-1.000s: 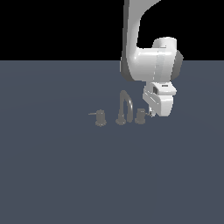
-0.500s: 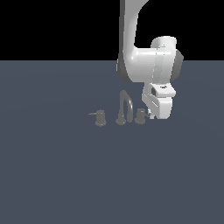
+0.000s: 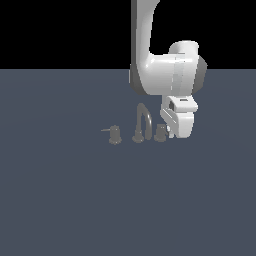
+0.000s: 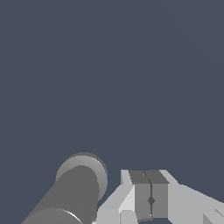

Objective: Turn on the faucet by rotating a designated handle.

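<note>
1. On the exterior view's left, the faucet's [image 3: 142, 125] twin knob [image 3: 115, 135] stands on the dark tabletop [image 3: 60, 200]. Its thin lever runs roughly level toward the exterior view's left.
2. The arched spout [image 3: 143, 121] rises at the centre of the set, about midway across the tabletop and somewhat toward its far edge.
3. The handle [image 3: 160, 133] is a short grey knob just to the spout's right, with its long axis upright. Its lever cannot be made out here. It is probably on the side the robot covers, so which way it points cannot be told.
4. The white arm [image 3: 160, 75] hangs the end effector [image 3: 176, 134] just beside the handle. Whether the two touch cannot be told.
5. In the wrist view the end effector's pads [image 4: 139, 197] are pressed together with only a seam between them, and they hold nothing. A grey cylinder [image 4: 81, 186] lies close alongside, and it looks like the knob.
6. Risk: with the fingers together, the turn depends on a sideways push. A push that is too high or off line would likely slip over the thin lever. A push against the knob body would likely jam without turning anything.
</note>
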Controlling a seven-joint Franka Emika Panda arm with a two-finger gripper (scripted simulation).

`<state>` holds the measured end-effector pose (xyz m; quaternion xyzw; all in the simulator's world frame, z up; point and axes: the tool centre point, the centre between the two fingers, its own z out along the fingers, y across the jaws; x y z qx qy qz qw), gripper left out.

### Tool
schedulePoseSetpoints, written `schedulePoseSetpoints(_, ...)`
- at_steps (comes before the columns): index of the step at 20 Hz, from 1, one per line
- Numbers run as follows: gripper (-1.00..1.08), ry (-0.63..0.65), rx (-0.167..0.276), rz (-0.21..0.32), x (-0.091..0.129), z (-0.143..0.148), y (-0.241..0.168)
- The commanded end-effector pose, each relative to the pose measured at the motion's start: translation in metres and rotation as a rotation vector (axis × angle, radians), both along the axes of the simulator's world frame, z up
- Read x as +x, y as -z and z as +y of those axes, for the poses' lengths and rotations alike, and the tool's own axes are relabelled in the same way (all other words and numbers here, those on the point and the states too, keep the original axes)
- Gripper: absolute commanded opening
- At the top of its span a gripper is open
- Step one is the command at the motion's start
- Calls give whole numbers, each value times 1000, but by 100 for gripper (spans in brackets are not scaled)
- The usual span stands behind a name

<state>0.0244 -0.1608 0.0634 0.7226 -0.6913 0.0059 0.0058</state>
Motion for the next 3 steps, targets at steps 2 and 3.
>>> schedulePoseSetpoints(2, -100, -43, 16, 1, 9, 50, 0)
schedulePoseSetpoints(3, -100, -43, 16, 1, 9, 50, 0)
